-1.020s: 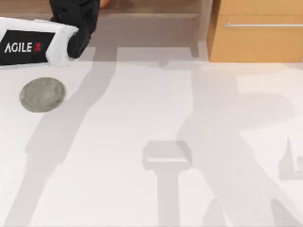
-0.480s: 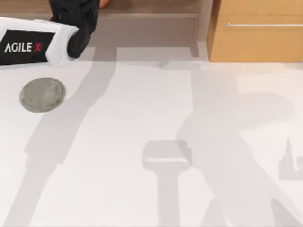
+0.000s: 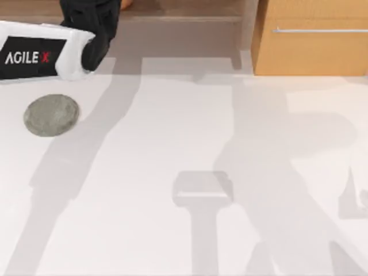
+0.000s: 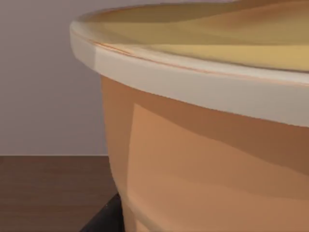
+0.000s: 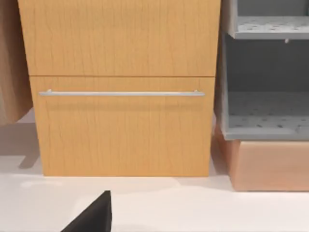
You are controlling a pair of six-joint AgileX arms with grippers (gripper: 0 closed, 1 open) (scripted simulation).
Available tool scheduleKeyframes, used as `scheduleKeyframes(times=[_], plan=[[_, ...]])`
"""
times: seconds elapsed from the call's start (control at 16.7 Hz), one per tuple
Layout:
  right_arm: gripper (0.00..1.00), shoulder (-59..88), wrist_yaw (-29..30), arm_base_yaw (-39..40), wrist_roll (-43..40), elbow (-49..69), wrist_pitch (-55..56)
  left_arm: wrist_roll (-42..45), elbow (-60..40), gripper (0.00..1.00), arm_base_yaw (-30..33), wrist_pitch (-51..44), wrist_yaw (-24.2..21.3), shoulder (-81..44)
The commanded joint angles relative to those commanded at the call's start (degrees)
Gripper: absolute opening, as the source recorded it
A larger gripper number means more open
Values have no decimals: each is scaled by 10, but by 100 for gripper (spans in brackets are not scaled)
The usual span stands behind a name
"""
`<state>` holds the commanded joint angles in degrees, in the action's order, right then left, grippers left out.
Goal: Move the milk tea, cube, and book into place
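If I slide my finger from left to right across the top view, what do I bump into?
Grey speckled disc and, above it, the left arm → shelf post → wooden cabinet with its silver handle.

White table (image 3: 172,144), wooden drawer cabinet (image 5: 120,87) with metal handle (image 5: 120,93), grey shelves (image 5: 265,72)

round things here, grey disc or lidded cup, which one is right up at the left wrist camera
The milk tea: its orange-tan wall and pale-yellow lid rim loom close in the left wrist view. The flat grey speckled disc lies apart on the table's left side.
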<state>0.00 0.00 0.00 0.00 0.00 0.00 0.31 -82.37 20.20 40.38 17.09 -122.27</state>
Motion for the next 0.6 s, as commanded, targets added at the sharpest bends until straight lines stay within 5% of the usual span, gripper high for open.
scheduleKeyframes(times=[0.6], plan=[[100,0,0,0,0,0,0,2,180,0,31,44,34,135]])
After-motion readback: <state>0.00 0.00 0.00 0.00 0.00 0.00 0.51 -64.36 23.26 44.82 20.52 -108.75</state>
